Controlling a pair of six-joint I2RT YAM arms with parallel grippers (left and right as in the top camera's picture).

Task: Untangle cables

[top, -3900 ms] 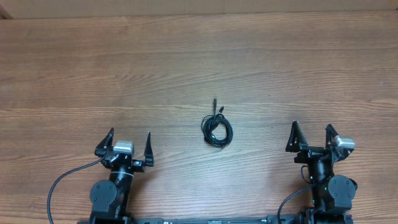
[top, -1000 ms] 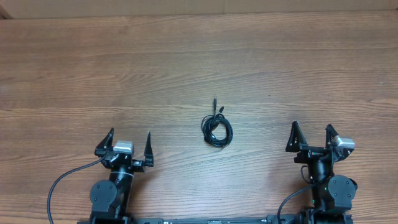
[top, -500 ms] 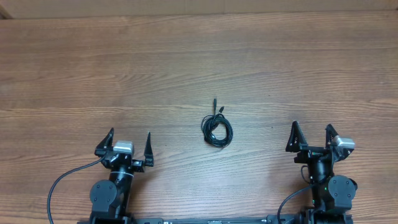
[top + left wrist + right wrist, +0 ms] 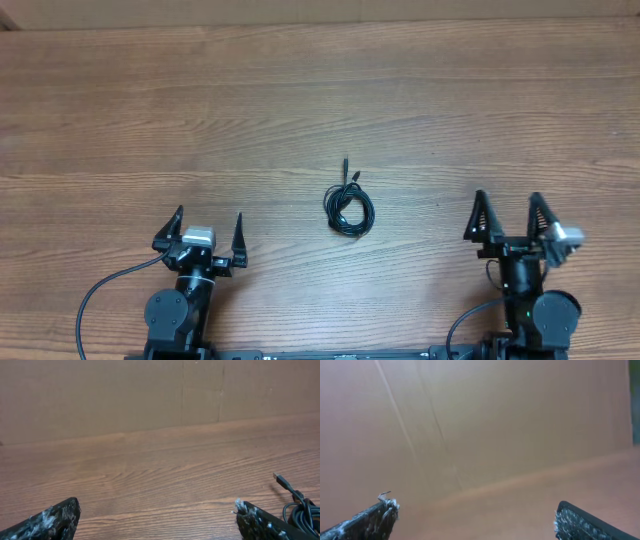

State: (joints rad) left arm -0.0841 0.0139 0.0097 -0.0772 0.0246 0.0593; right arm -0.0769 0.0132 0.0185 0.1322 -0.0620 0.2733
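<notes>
The cables (image 4: 348,207) lie as one small black coiled bundle at the middle of the wooden table, with thin plug ends pointing away from me. Part of the bundle and one plug show at the right edge of the left wrist view (image 4: 298,508). My left gripper (image 4: 208,232) is open and empty, near the front edge, left of the bundle. My right gripper (image 4: 508,213) is open and empty, near the front edge, right of the bundle. The right wrist view is blurred and shows my two fingertips (image 4: 475,517), the wall and the table.
A brown cardboard wall (image 4: 150,395) stands along the table's far edge. Thick black wires (image 4: 100,290) run from the arm bases at the front edge. The wooden tabletop (image 4: 320,110) stretches wide around the bundle.
My right gripper has shifted slightly to the right and turned a little. The left arm and the cable bundle have not moved.
</notes>
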